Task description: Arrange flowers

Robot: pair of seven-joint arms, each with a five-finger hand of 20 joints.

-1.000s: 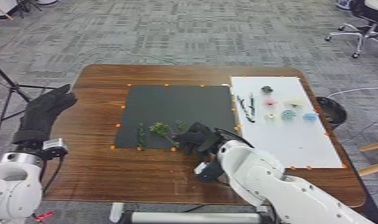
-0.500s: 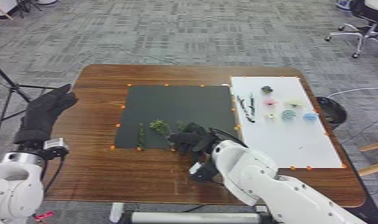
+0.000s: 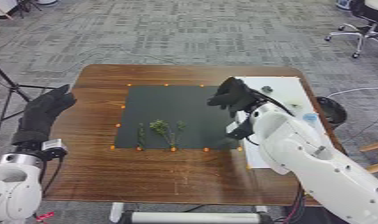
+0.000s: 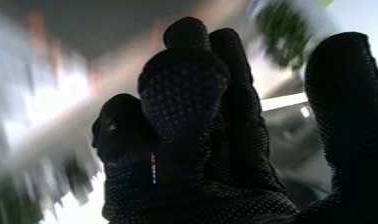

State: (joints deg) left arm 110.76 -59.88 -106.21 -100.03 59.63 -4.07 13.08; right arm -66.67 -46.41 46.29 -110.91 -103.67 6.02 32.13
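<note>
right robot hand [image 3: 230, 96] released, above the black mat [image 3: 172, 106]; left robot hand [image 3: 45, 109] relaxed, beside the table [image 3: 105, 172]; leafy green sprigs [image 3: 159, 126] lying on the mat

Sprigs [image 3: 159, 128] lie near the mat's [image 3: 172, 102] front edge; right of it, a sheet [image 3: 288, 83] covers the desk's [image 3: 123, 175] right side.
</note>
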